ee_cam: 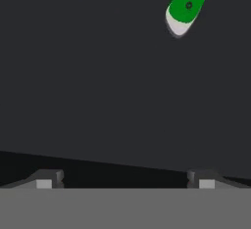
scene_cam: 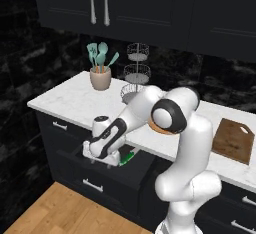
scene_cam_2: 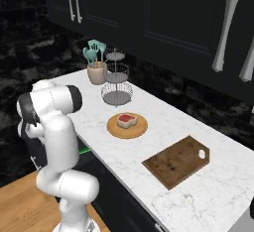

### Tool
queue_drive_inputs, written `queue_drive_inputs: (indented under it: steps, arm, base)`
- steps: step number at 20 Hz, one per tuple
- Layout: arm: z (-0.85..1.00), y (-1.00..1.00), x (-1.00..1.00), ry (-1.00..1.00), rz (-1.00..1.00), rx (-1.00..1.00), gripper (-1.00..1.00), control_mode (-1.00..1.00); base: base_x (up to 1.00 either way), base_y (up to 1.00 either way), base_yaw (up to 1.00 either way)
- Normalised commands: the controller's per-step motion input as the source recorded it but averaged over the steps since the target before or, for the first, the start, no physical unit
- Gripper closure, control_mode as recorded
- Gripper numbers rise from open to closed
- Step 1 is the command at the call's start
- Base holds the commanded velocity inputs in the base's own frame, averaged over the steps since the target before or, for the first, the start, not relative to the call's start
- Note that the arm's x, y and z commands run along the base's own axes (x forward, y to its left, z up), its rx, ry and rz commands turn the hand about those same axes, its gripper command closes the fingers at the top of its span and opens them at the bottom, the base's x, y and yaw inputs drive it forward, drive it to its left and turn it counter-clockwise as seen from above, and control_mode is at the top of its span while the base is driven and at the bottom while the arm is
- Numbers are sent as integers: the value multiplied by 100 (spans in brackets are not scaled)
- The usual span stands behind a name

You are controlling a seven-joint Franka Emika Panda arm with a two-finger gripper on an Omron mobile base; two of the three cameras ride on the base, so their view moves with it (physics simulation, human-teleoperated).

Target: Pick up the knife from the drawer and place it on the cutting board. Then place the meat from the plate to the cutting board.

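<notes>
The drawer stands pulled out below the counter, and my gripper reaches down into it. In the hand view the gripper is open and empty over the dark drawer floor. The knife lies at the upper right of that view, well apart from the fingertips; its green handle and a pale end show. The knife lies just right of the hand. The meat sits on the plate. The cutting board lies bare to the right on the counter.
A beige pot of teal utensils and a tiered wire rack stand at the back of the white marble counter. Black upper cabinets with silver handles hang above. A wooden floor lies below the drawer.
</notes>
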Motion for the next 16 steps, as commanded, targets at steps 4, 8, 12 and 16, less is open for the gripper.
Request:
queue_drive_inputs:
  steps: [4, 8, 12, 16]
  arm:
    - [-68, 60, 14, 32, 0, -1, -100, -100]
    - [-13, 98, -77, 26, 2, -10, -100, -100]
    - [38, 99, -100, 12, 8, -17, -100, -100]
    - [61, 84, -100, 2, 7, -15, -100, -100]
  base:
    - [0, 0, 0]
    - [0, 0, 0]
    - [0, 0, 0]
    - [0, 0, 0]
